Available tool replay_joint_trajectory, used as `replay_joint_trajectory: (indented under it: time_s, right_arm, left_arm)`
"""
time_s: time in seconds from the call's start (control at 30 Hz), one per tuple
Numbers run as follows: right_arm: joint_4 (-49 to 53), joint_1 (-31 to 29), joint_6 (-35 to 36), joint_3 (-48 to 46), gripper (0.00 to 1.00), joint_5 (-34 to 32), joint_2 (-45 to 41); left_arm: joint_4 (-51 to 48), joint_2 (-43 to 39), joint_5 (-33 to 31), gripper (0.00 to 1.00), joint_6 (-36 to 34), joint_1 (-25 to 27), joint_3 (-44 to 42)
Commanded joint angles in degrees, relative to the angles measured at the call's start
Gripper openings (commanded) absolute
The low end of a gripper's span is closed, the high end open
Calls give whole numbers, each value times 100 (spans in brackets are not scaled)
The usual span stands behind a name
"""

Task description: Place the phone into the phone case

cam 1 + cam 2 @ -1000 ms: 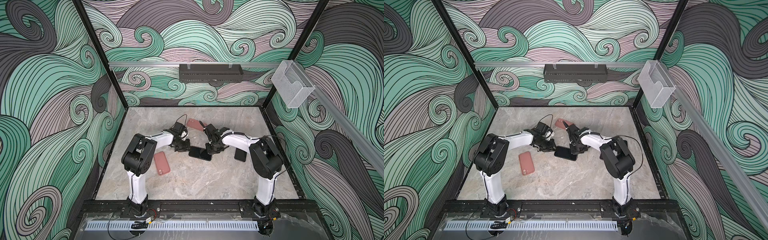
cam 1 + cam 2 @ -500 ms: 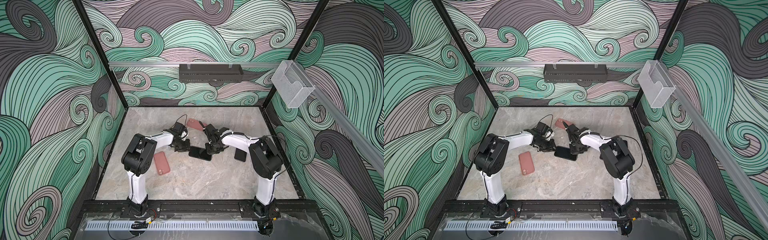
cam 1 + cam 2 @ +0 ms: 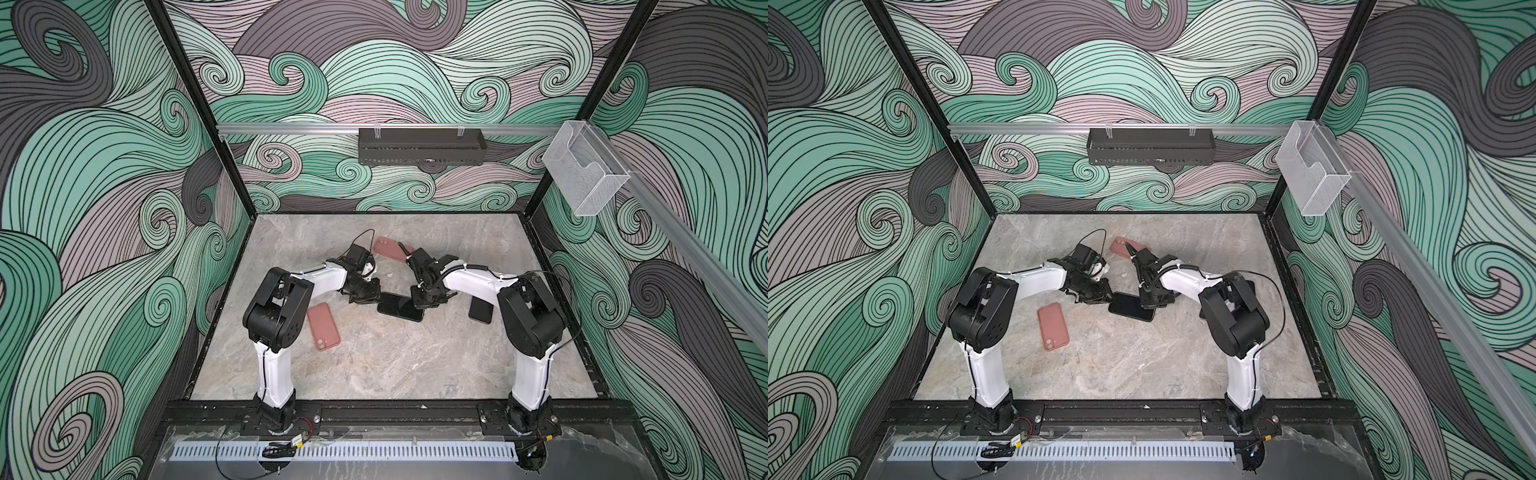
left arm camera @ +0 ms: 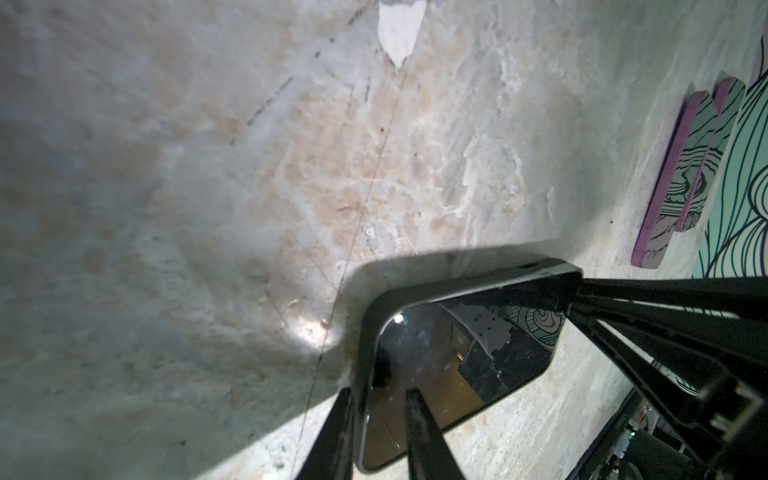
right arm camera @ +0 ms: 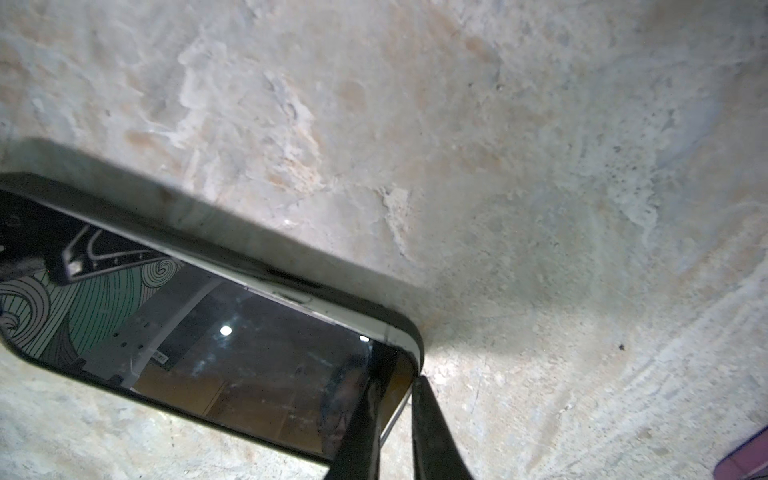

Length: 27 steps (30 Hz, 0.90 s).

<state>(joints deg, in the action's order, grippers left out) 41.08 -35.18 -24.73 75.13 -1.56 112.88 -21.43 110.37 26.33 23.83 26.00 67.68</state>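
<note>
Table (image 3: 395, 365): marbled top inside swirl-patterned walls; the left arm (image 3: 324, 278) and right arm (image 3: 478, 284) both reach in to its middle.
Front pink case (image 3: 323, 327): flat beside the left arm's elbow, camera hole at its near corner, well apart from the black phone (image 3: 400, 306).
Rear pink case (image 3: 386, 247): flat toward the back wall; the right arm's wrist covers its right end in both top views.
Dark phone (image 3: 481, 310): flat at the right, just beside the right arm's elbow.
Black tray (image 3: 419, 145): hangs on the back rail; its inside is not visible.
Clear holder (image 3: 582, 174): fixed to the right rail; the wall pattern shows through it.
Black phone, position: table centre, screen up, spanning the gap between the two arms' tips.
Black case (image 4: 457, 282): dark rim around the phone; the right wrist view shows a pale strip of the phone's side inside the rim at one corner. Whether it is fully seated cannot be told.
Left gripper (image 3: 372, 296): part open astride the phone's left end, one finger on the glass, one outside the edge.
Right gripper (image 3: 417, 302): pinched narrowly on the right corner, one finger on the glass, one outside the rim.
</note>
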Motion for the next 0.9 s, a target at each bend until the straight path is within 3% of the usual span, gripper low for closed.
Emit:
replay_joint_trajectory:
  time_s: [0.0, 0.87]
  right_arm:
    - [269, -2, -114, -926, 15, -435, 1700]
    - [247, -102, -270, -1071, 15, -531, 2053]
  left_arm:
    - [-107, -128, 116, 25, -110, 9, 149]
    - [-89, -89, 211, 25, -166, -29, 184]
